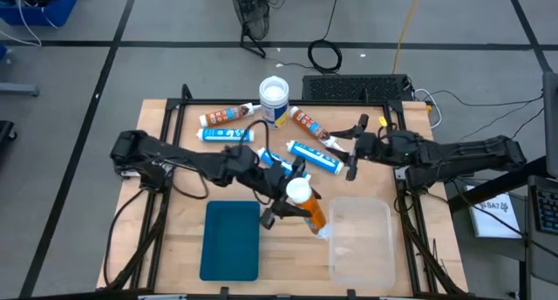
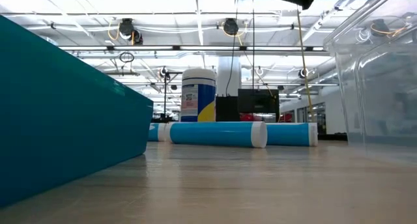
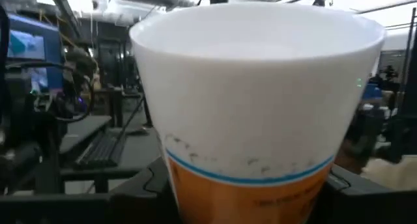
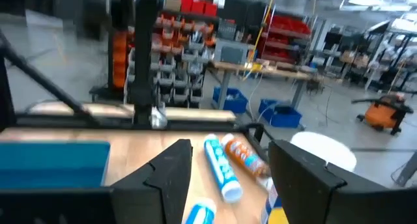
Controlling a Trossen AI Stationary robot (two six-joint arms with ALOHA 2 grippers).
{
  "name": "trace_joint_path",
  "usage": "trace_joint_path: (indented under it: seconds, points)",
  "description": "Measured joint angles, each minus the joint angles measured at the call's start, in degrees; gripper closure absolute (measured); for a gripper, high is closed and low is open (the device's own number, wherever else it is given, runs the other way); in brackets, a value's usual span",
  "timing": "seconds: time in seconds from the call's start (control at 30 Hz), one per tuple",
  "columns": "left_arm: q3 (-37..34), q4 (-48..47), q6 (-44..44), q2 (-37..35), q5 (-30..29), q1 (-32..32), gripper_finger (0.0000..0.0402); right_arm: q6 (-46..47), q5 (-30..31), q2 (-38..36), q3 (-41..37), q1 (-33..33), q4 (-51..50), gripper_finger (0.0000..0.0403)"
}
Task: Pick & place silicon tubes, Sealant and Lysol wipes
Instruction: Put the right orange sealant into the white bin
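Note:
My left gripper (image 1: 290, 201) is shut on an orange tube (image 1: 310, 211) with a wide white end (image 1: 298, 189), above the table's middle between the teal tray (image 1: 230, 241) and the clear bin (image 1: 359, 239). My right gripper (image 1: 350, 149) stands open to the right of a blue tube (image 1: 314, 157), nothing between its fingers. The Lysol wipes canister (image 1: 274, 99) stands upright at the back. Another blue tube (image 1: 225, 134) and two orange-brown tubes (image 1: 227, 117) (image 1: 309, 126) lie flat around it. My left gripper pinches the orange tube's body (image 3: 254, 198) between its two fingers, just below the white end (image 3: 254, 87). The fingers come about level from the table's left and lie across the tube. The tube is lifted clear and tilted, white end up, its lower end toward the clear bin.
The teal tray (image 2: 65, 120) fills the near left, the clear bin (image 2: 378, 74) the near right. Two blue tubes (image 2: 218, 133) lie across the middle before the canister (image 2: 199, 94). A keyboard (image 1: 356, 88) sits past the far edge.

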Motion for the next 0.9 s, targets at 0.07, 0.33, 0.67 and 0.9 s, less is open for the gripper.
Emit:
trace_joint_path:
  seconds: [0.07,0.33,0.67,0.9]
  points:
    - [-0.2,0.6,0.1,2.2,3.0,0.6,0.0197,-0.2,0.0,-1.2,0.1,0.0,0.1,0.0216]
    - [2.7,9.4,-1.9,10.7,12.8,2.2,0.0197,-0.3,0.0,-3.3,0.1,0.0,-0.2,0.0216]
    - [6.4,5.9,-3.3,13.2,15.4,3.2,0.0197,0.1,0.0,-3.3,0.0,0.0,-3.5,0.0216]
    - [6.0,-5.7,-10.3,13.6,4.4,3.4,0.0197,0.2,0.0,-3.3,0.0,0.0,-4.6,0.0216]
